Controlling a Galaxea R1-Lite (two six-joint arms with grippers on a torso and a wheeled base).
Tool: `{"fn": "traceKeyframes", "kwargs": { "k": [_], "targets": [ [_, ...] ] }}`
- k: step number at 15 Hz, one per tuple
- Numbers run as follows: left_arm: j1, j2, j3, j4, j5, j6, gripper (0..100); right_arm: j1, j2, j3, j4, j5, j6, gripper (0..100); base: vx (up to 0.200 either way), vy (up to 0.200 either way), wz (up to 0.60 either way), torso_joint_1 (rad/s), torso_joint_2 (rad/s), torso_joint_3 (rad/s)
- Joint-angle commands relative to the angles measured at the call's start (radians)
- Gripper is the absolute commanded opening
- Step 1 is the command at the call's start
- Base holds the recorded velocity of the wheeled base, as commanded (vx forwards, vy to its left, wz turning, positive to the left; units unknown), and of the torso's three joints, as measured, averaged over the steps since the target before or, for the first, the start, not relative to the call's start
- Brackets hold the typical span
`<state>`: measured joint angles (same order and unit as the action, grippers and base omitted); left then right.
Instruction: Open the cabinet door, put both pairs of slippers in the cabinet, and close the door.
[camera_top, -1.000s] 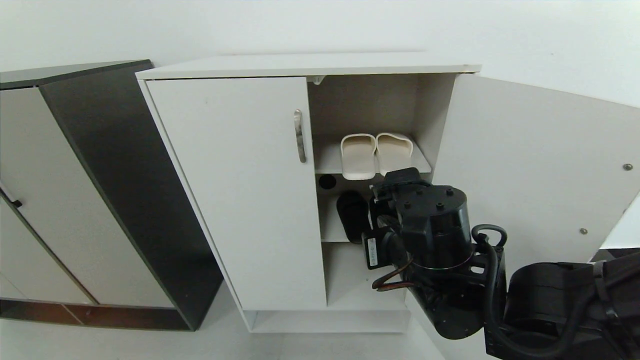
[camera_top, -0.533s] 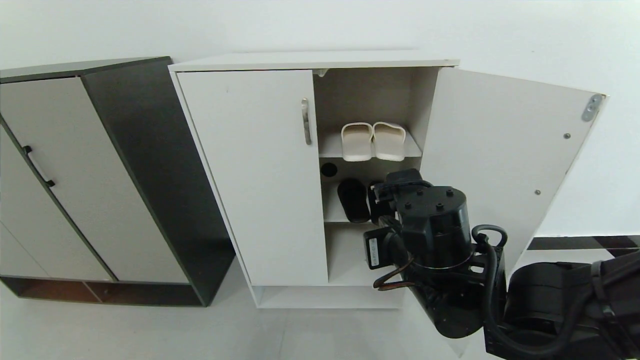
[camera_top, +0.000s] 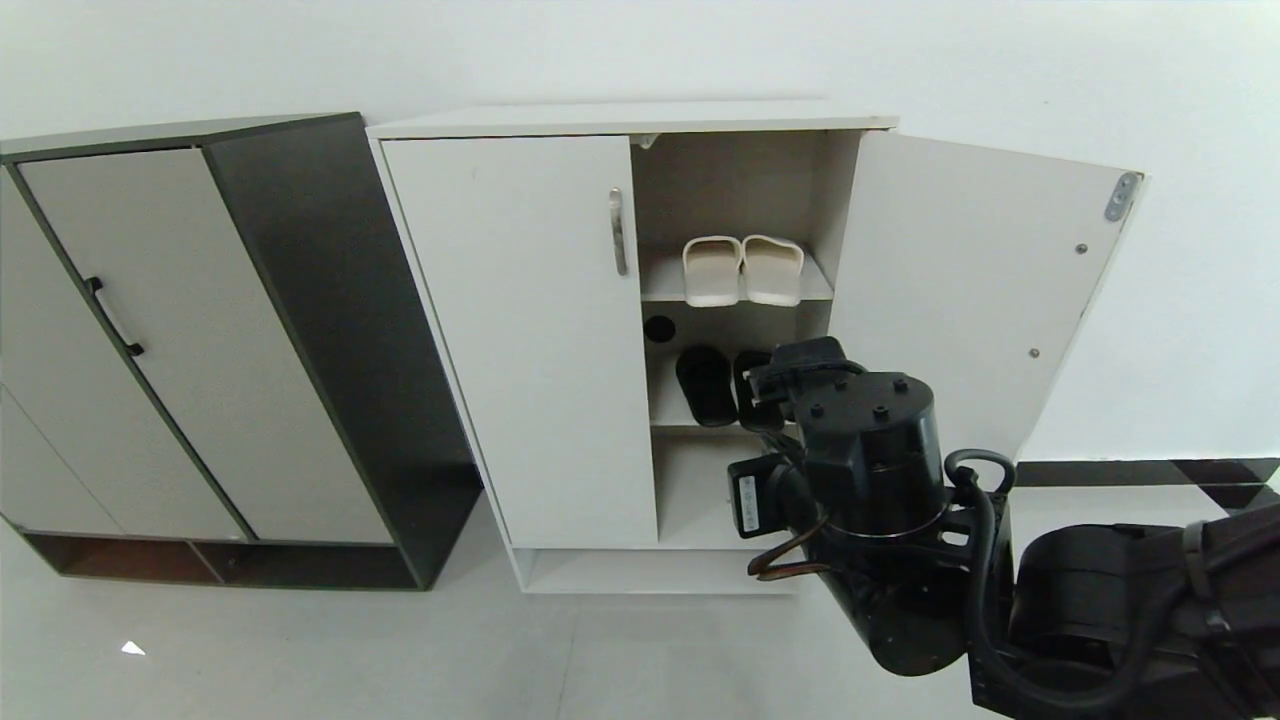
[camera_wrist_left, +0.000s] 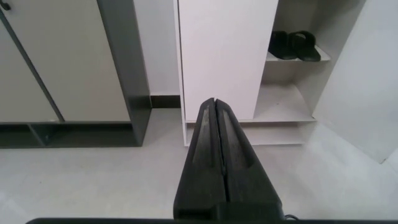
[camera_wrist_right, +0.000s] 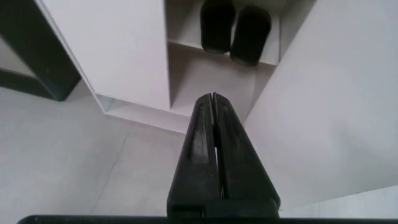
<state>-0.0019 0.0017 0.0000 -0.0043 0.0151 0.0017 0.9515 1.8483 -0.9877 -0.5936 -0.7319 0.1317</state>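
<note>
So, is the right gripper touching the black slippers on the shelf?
Apart. In the right wrist view the shut right gripper ends well short of the black slippers, with a clear gap between them.

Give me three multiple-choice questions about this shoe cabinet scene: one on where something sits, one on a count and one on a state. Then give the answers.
1. Where are the black slippers?
A. On the top shelf.
B. On the floor.
C. On the shelf below the white slippers.

2. How many pairs of slippers are inside the white cabinet?
A. Two.
B. One.
C. Three.

3. How is the cabinet's right door?
A. Shut.
B. Swung open.
C. Taken off.

Answers:
1 C: the black pair lies one level under the white pair.
2 A: one white pair and one black pair show inside.
3 B: the door stands wide on its hinges, leaving the inside exposed.
</note>
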Motion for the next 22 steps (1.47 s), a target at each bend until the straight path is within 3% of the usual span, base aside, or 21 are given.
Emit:
{"fn": "traceKeyframes", "kwargs": {
  "k": [1, 11, 22],
  "targets": [
    [0.000, 0.001, 0.000, 0.000, 0.000, 0.000, 0, 0.000, 0.002, 0.000, 0.002, 0.000, 0.000, 0, 0.000, 0.000, 0.00, 0.000, 0.00, 0.000],
    [0.000, 0.001, 0.000, 0.000, 0.000, 0.000, 0, 0.000, 0.003, 0.000, 0.003, -0.001, -0.001, 0, 0.000, 0.000, 0.00, 0.000, 0.00, 0.000],
    [-0.001, 0.001, 0.000, 0.000, 0.000, 0.000, 0, 0.000, 0.003, 0.011, 0.002, -0.001, -0.021, 0, 0.000, 0.000, 0.00, 0.060, -0.40, -0.332]
  ]
}}
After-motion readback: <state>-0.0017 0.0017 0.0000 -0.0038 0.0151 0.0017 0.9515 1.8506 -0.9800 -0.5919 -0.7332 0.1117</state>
